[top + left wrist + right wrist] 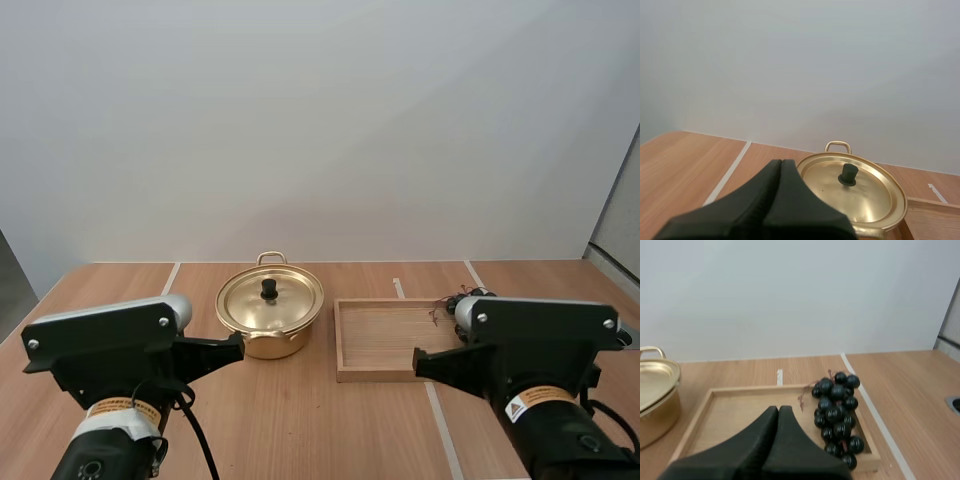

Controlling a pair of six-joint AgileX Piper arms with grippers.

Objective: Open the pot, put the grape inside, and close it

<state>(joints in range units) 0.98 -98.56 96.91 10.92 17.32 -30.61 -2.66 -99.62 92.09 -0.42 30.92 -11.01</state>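
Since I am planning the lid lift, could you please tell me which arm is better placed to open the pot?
Left, probably. The left tool, shut, points at the lid with its knob just ahead, whereas the right tool, also shut, points at the tray holding the grapes.

Both arms sit low in the high view, the left arm (105,345) at 7 o'clock and the right arm (540,335) at 5 o'clock, with the left gripper (238,347) and right gripper (418,358) each closed into one dark wedge, gripping nothing.
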